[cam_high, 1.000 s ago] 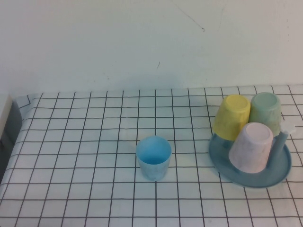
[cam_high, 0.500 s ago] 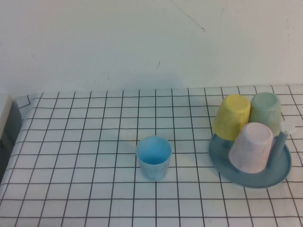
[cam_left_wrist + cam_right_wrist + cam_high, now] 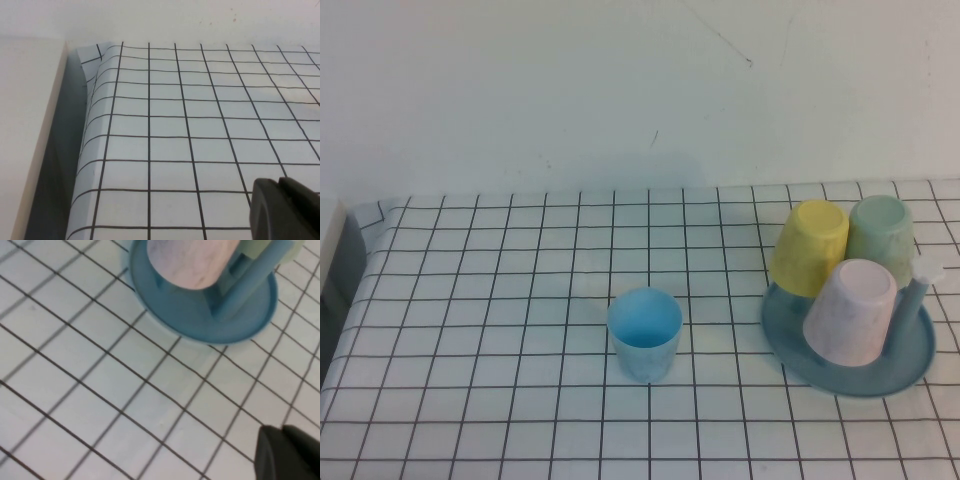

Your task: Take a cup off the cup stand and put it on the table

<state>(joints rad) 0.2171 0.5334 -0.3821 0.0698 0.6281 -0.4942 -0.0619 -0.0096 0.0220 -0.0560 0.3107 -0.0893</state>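
The light blue cup (image 3: 645, 333) stands upright, mouth up, on the grid-cloth table (image 3: 470, 300) near the middle. The blue-grey cup stand (image 3: 880, 375) sits at the right; it also shows in the right wrist view (image 3: 200, 315). Neither arm shows in the high view. My left gripper (image 3: 282, 200) is shut and empty above the table's left part. My right gripper (image 3: 282, 445) is shut and empty above bare cloth just in front of the stand.
On the stand's pegs hang a yellow cup (image 3: 810, 245), a pale green cup (image 3: 880, 235) and a pale pink cup (image 3: 853, 310), all mouth down. One bare peg (image 3: 917, 285) sticks up at the right. The cloth's left edge drops into a dark gap (image 3: 65, 165).
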